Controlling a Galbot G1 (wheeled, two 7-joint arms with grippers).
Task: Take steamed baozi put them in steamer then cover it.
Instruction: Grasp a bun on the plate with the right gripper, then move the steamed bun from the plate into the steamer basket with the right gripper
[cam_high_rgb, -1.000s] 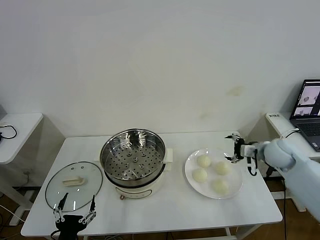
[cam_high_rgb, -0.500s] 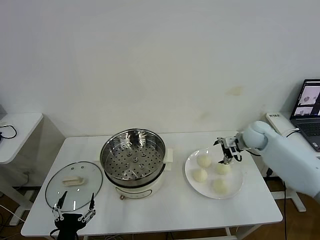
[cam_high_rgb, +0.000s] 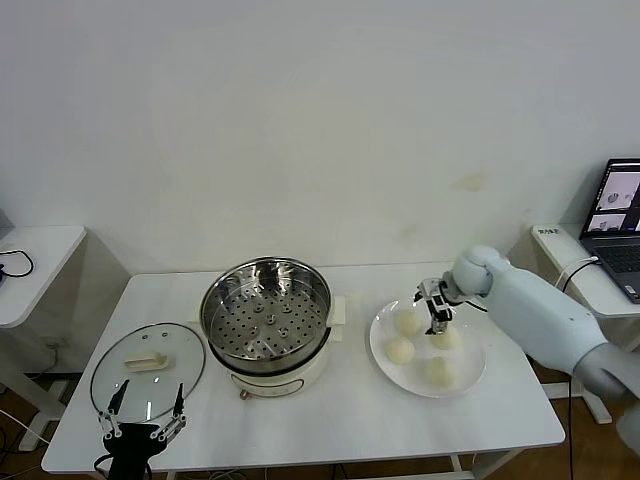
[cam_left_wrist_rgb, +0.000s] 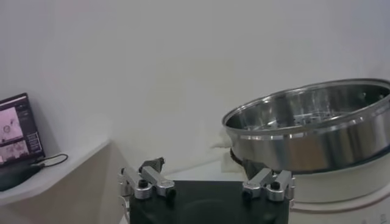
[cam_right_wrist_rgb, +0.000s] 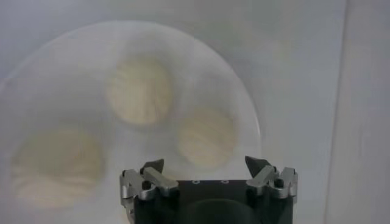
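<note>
Several cream-white baozi lie on a white plate (cam_high_rgb: 474, 362) at the table's right; the back-left baozi (cam_high_rgb: 407, 322) and the back-right baozi (cam_high_rgb: 447, 338) are nearest my right gripper (cam_high_rgb: 432, 306). That gripper hovers open over the plate's back part, holding nothing. In the right wrist view three baozi show, one baozi (cam_right_wrist_rgb: 206, 137) just ahead of the open right gripper (cam_right_wrist_rgb: 205, 164). The steel steamer (cam_high_rgb: 267, 318) stands uncovered in the middle, its basket bare. The glass cover (cam_high_rgb: 148, 370) lies flat to its left. My left gripper (cam_high_rgb: 140, 424) waits open at the front left edge, near the cover.
A laptop (cam_high_rgb: 622, 225) sits on a side table at the far right, and another small table (cam_high_rgb: 30, 262) stands at the left. In the left wrist view the steamer (cam_left_wrist_rgb: 311, 131) rises beyond the open left gripper (cam_left_wrist_rgb: 204, 165). The white wall is close behind.
My right arm has swung leftward from beyond the plate's right rim to above its back part. The left gripper has barely shifted. Both grippers stay open.
</note>
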